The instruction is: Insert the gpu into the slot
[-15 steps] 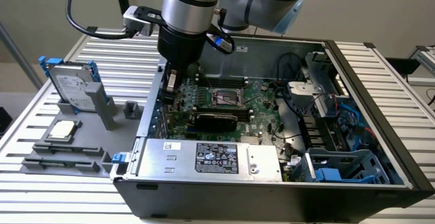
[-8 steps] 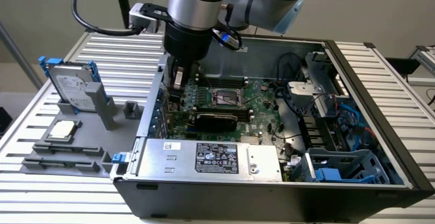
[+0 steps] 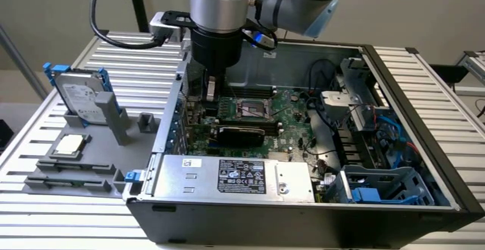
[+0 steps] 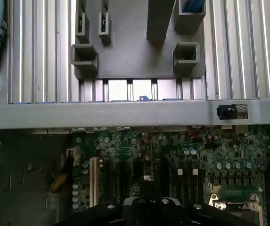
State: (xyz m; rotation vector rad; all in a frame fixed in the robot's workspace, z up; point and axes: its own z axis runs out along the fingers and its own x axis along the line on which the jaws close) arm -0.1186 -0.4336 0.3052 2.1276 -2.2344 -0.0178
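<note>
On the exterior view's left, a hard drive [image 3: 78, 98] is standing upright in a gray holder [image 3: 113, 119] on the ribbed metal surface [image 3: 45, 216], with a processor chip [image 3: 70, 144] lying flat just in front of it. Right of these, the open computer case [image 3: 303, 216] is lying on its side, its green motherboard [image 3: 292, 111] facing up. The card [image 3: 241, 132] is standing on edge on the motherboard near the case's middle, black cover facing the near side, its long axis running across the exterior view from left to right; which end carries the bracket cannot be told. A bit of the blue slot [image 3: 214, 142] is peeking out at the card's lower left edge. The arm is reaching straight down into the case behind the card, the hand [image 3: 213, 91] pointing down at the board, apart from the card; it is clenched on nothing. A silver power supply [image 3: 235, 176] is sitting along the case's near edge.
</note>
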